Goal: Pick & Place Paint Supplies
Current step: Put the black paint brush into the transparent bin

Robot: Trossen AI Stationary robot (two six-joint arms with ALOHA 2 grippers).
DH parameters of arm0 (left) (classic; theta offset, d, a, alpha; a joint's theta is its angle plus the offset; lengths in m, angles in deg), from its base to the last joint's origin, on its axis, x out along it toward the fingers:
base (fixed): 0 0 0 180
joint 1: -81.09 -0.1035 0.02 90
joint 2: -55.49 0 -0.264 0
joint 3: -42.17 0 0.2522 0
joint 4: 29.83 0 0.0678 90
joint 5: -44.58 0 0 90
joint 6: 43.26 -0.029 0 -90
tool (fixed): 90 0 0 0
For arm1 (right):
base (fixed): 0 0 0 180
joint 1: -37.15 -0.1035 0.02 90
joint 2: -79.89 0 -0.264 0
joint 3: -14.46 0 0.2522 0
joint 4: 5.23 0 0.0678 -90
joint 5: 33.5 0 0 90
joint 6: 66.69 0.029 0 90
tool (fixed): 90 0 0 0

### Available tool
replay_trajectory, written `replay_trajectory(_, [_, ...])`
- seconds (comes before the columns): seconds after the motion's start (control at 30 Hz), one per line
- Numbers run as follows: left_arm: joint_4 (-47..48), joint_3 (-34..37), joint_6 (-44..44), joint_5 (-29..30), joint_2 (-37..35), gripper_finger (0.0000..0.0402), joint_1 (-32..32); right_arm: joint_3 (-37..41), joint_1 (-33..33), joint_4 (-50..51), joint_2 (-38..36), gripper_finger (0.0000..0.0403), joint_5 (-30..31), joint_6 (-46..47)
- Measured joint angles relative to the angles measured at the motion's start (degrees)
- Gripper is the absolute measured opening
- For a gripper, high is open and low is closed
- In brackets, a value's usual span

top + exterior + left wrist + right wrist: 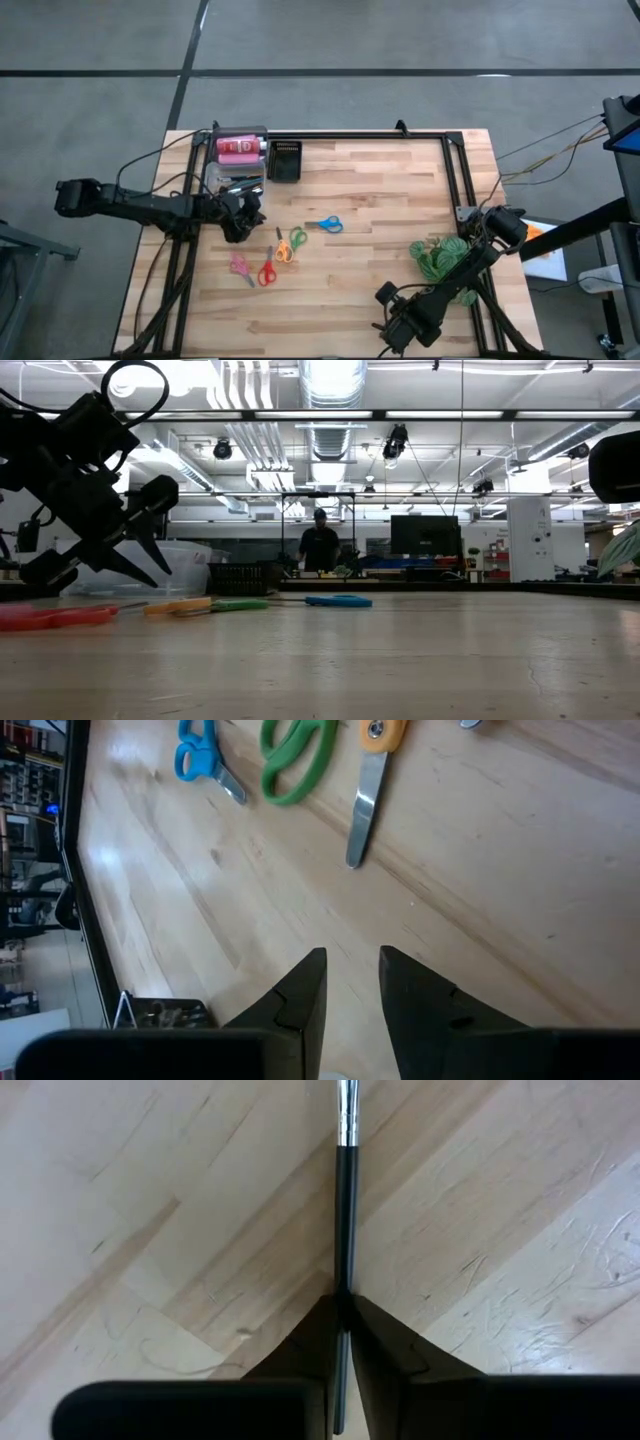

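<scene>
A thin black-handled brush [345,1210] with a silver ferrule [347,1110] runs between the fingers of my right gripper [343,1302], which is shut on it near the table's near edge [395,325]. My left gripper [352,965] hovers open over bare wood at the table's left [240,215], with nothing between its fingers. Beyond it, flat on the wood, lie blue scissors [325,224], a green and orange pair [290,245], red scissors [267,272] and pink scissors [240,265]. A pink paint bottle [238,148] lies in the clear tub at the far left. My right gripper pinches the brush's black handle [345,1275] between its two fingers, partway along its length. The fingers come from above, pointing down, and lie across the brush. The brush runs level over the wood; whether it is lifted clear I cannot tell.
A black tray [284,160] stands beside the clear tub [222,175] at the far left. A green leafy plant [435,258] lies at the right, close to my right arm. A black frame [455,170] runs along the table's far and right sides. A person [320,545] stands far behind the table.
</scene>
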Motion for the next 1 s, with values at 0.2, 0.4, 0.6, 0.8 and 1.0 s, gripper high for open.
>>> replay_trajectory(0.2, [0.0,0.0,0.0,0.0,0.0,0.0095,0.0,0.0,0.0,-0.1,0.1,0.0024,0.3,0.0])
replay_trajectory(0.4, [-0.1,-0.1,-0.2,0.0,0.0,0.0095,0.0,0.1,0.0,-0.2,-0.2,0.0024,0.6,0.0])
replay_trajectory(0.6, [-0.1,-0.1,-0.2,0.0,0.0,0.0095,0.0,0.3,0.3,-1.5,-1.3,0.0024,3.3,0.0])
replay_trajectory(0.8, [0.0,-0.1,-0.1,0.0,0.0,0.0095,0.0,0.3,0.7,-0.8,-3.5,0.0024,4.5,-0.1])
replay_trajectory(1.0, [0.0,-0.1,-0.1,0.0,0.0,0.0095,0.0,0.3,1.4,-0.4,-6.4,0.0024,6.7,-0.1])
